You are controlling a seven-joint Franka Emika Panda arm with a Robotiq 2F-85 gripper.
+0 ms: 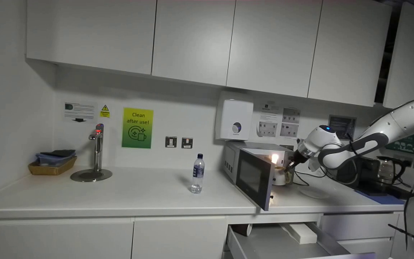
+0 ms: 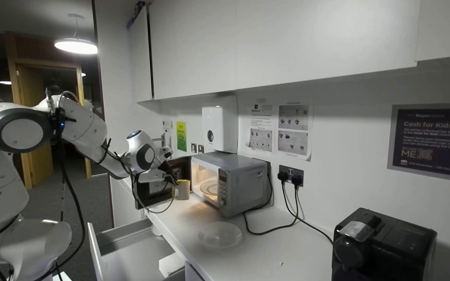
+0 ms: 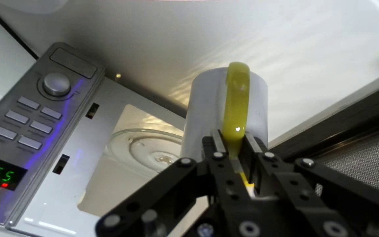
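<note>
Handle clamped tight at the open microwave!

Across the view a long white counter [image 1: 131,190] is laid out, and below it a drawer [image 2: 131,253] is pulled open. Up on top, the grey microwave [image 2: 248,183] is lit from within, its door [image 1: 253,176] swung wide so that the front is laid open. A clear round cover or dish [image 2: 220,235] is set flat near it; inside, a glass turntable [image 3: 146,144] is seen. And here, centre stage: by the gripper [image 3: 235,141] a pale mug [image 3: 206,108] is held upright, just outside the opening, between it and the door; whether its base is touching the counter cannot be told. Its yellow handle [image 3: 238,95] is turned to the gripper, probably because a slim loop is grasped more surely than a smooth round body. And the fingers [image 3: 217,141]? Clamped, one on each side of that handle, near the rim end, presumably so that tipping is prevented.
</note>
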